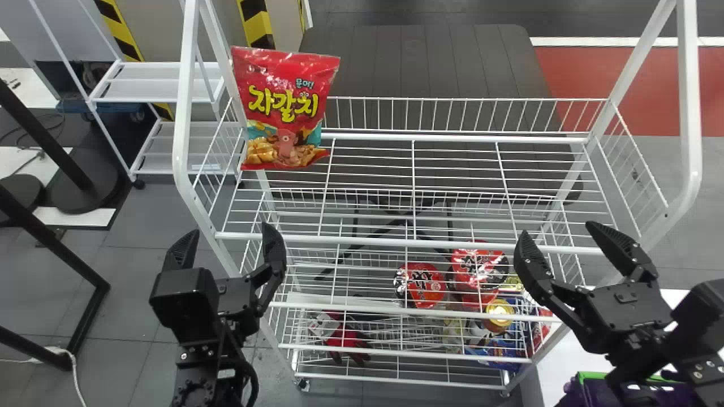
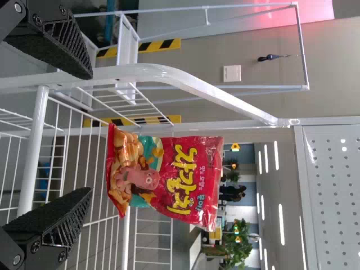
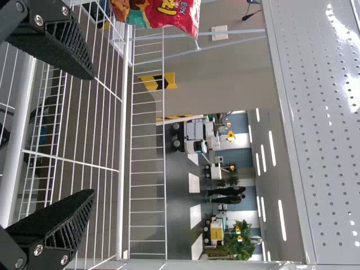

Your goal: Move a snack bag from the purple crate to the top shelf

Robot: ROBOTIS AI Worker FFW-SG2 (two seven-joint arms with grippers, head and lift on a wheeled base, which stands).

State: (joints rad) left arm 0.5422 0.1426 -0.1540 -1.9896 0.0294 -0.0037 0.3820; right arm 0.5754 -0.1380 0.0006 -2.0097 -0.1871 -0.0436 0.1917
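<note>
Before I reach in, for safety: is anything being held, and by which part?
Nothing is held; left gripper and right gripper are open, away from the snack bag.

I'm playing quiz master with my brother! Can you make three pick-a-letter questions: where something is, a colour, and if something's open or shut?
1. Where on the top shelf is the snack bag?
A) Right end
B) Left end
C) Middle

2. What is the bag's main colour?
A) Green
B) Blue
C) Red

3. How are the jaws of the left gripper?
A) Open
B) Shut on the bag
C) Shut on nothing

Right letters:
1: B, the head view has it by the shelf's left side.
2: C, most of its front is red.
3: A, a wide gap parts them in the left wrist view.
</note>
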